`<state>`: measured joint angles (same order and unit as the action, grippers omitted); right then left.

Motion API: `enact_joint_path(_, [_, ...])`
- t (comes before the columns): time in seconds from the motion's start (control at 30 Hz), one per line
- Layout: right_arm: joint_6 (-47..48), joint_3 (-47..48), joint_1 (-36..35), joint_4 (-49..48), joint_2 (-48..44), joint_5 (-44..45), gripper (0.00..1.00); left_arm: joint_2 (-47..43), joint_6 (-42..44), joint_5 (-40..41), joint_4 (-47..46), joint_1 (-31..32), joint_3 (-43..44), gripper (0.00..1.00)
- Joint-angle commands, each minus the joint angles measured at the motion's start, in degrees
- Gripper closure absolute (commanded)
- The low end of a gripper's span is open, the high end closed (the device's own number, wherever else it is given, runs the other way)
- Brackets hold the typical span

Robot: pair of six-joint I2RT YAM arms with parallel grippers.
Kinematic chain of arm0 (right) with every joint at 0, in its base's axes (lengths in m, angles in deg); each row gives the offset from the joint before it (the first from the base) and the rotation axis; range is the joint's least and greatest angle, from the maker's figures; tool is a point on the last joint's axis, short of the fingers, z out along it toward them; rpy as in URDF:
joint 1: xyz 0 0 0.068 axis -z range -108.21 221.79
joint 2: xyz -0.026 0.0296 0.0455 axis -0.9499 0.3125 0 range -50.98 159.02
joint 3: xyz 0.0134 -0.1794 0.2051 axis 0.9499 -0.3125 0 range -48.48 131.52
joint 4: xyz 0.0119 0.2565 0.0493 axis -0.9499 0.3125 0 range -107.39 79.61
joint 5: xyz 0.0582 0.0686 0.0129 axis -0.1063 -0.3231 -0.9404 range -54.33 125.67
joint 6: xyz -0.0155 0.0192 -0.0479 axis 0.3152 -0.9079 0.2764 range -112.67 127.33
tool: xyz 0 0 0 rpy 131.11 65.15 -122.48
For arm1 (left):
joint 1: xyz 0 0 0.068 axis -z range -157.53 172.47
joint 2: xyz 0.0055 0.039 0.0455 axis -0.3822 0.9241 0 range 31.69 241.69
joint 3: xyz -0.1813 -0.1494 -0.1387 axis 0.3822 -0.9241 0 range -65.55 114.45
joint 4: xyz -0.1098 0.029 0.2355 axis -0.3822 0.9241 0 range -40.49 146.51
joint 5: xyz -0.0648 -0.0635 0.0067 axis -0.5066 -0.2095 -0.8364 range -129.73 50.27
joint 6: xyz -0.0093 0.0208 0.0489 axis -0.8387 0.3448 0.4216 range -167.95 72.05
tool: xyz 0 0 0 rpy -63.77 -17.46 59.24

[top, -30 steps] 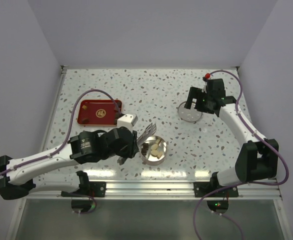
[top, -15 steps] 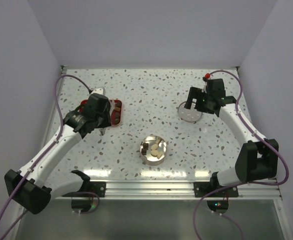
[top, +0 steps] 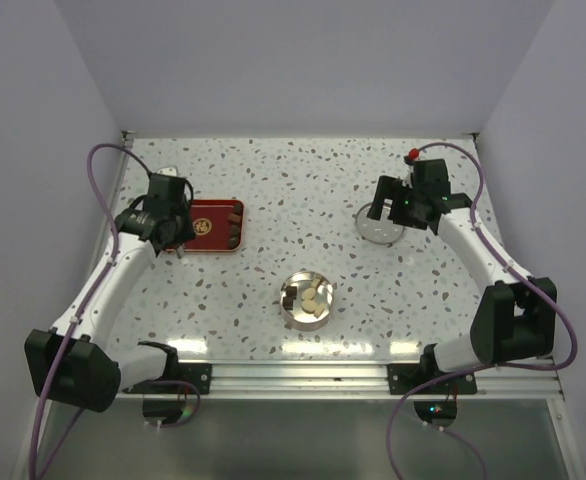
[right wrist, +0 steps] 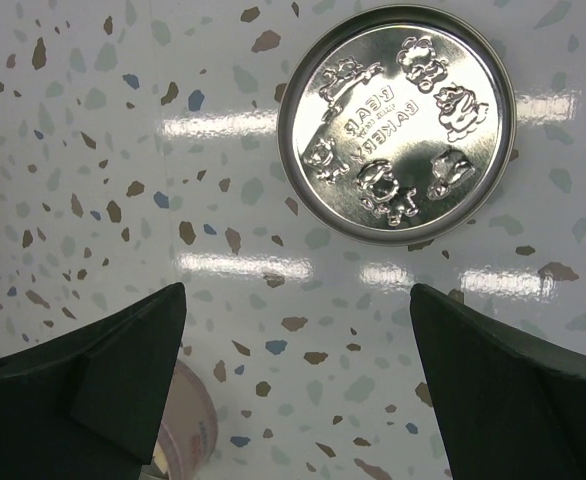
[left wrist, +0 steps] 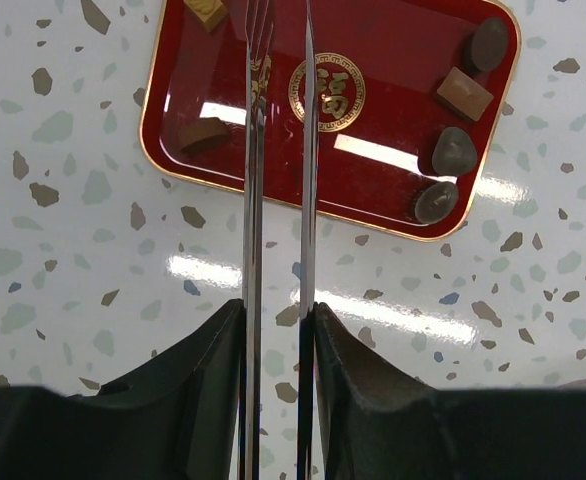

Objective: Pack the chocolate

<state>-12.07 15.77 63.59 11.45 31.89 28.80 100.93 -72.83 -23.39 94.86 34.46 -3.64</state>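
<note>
Several chocolate pieces (left wrist: pixel 454 150), dark and tan, lie on the red tray (left wrist: pixel 393 150), mostly along its right edge, with two more (left wrist: pixel 203 135) at the left. The tray also shows in the top view (top: pixel 211 222). My left gripper (left wrist: pixel 278 305) is shut on long metal tweezers (left wrist: pixel 254 180). Their blades reach over the tray, a narrow gap apart with nothing between them, and their tips run out of frame. In the top view this gripper (top: pixel 168 228) is at the tray's left end. The round tin (top: pixel 307 313) holds several pieces. My right gripper (right wrist: pixel 295 290) is open and empty.
The tin's embossed round lid (right wrist: pixel 397 120) lies flat on the speckled table just beyond my right gripper (top: pixel 391 205), at the back right in the top view (top: pixel 379 228). Walls close the table on the left, back and right.
My left arm has swung from beside the round tin back to the red tray's left end with the tweezers. A dark piece now lies in the tin. The right arm has not moved.
</note>
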Motion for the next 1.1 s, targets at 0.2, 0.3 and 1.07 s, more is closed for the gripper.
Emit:
enact_joint_path(0.2, [1.2, 1.2, 0.1, -1.9, 1.5, -2.7, 0.03, -0.6, 0.1, 4.0, 1.2, -2.6, -1.0, 0.62])
enact_joint_path(0.3, [1.2, 1.8, 0.1, -1.6, 1.9, -3.0, 0.03, -0.7, 0.6, 4.8, 1.1, -4.1, -2.4, 0.62])
enact_joint_path(1.07, [1.4, 1.7, 0.4, -1.9, 3.1, -3.2, 0.03, 3.4, 1.9, 0.3, -6.2, -8.1, -5.4, 0.59])
